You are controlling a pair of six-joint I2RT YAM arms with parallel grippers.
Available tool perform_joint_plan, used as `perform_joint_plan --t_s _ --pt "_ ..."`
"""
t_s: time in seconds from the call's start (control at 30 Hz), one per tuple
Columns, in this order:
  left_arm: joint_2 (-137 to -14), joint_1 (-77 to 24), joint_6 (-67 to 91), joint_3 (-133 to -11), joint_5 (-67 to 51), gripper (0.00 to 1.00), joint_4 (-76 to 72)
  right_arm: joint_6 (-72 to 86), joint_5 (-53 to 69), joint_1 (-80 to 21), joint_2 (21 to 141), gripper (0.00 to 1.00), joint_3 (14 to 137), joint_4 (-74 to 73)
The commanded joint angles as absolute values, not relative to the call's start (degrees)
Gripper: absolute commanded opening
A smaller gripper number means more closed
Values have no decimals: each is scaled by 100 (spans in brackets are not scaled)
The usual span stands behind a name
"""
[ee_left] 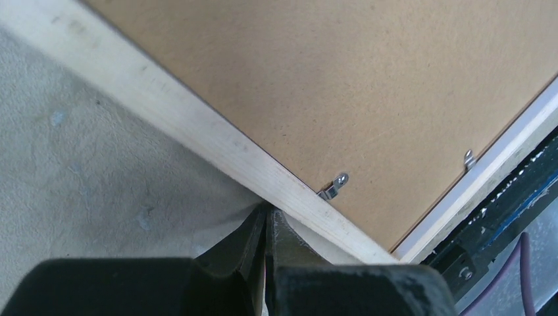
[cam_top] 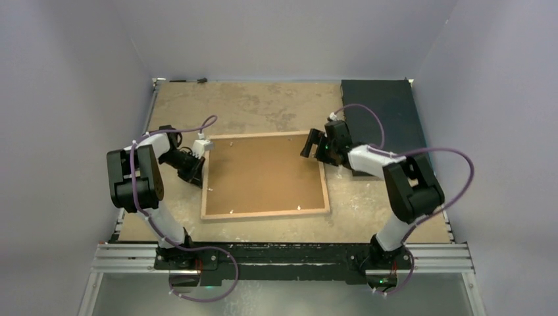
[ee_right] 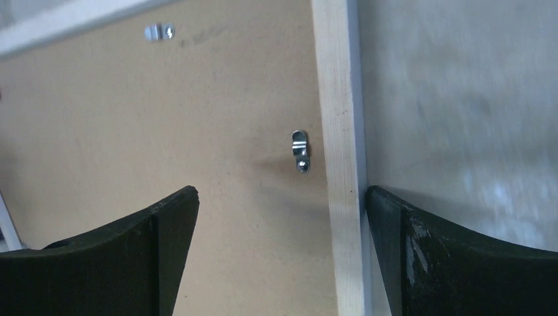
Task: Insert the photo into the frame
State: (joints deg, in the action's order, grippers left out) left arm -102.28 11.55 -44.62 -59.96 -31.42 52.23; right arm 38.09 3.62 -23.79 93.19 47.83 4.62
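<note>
The frame [cam_top: 263, 214] lies back-up in the middle of the table, its light wood rails around a plain brown backing board [cam_top: 263, 174]. The photo is out of view. My left gripper [cam_top: 199, 176] is shut and empty, its tips [ee_left: 270, 214] up against the outer side of the frame's left rail [ee_left: 197, 131]. My right gripper [cam_top: 316, 146] is open over the frame's far right corner. In the right wrist view it [ee_right: 283, 197] straddles the right rail [ee_right: 339, 99], with one finger [ee_right: 395, 224] just outside the rail and the other over the board.
A black mat [cam_top: 381, 112] lies at the back right, partly under the right arm. Small metal clips [ee_right: 299, 150] [ee_left: 334, 186] sit along the inside of the rails. The table's near edge is a metal rail [cam_top: 283, 257].
</note>
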Motion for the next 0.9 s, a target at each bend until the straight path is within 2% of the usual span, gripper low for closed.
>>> perform_joint_plan --t_s 0.0,0.23,0.37,0.53,0.6,0.87 --pt "-10204 960 -4862 -5867 -3183 0 5389 3526 892 -2500 10532 99 6395 795" --pt "-10353 799 -5540 -5920 -3398 0 6146 3039 689 -2593 12658 99 9830 -217" --pt "-10393 800 -5893 -6175 -3382 13 6612 2816 -91 -2584 12735 99 10611 -698" --pt "-10327 905 -6006 -7095 -3361 35 7218 2708 -855 -2558 11985 99 10045 -830" --pt "-10356 990 -5888 -7666 -3413 41 7304 2838 -899 -2558 11569 99 9532 -867" --pt "-11645 1230 -3674 -9723 -3251 41 5607 3867 461 -2875 9378 99 6294 358"
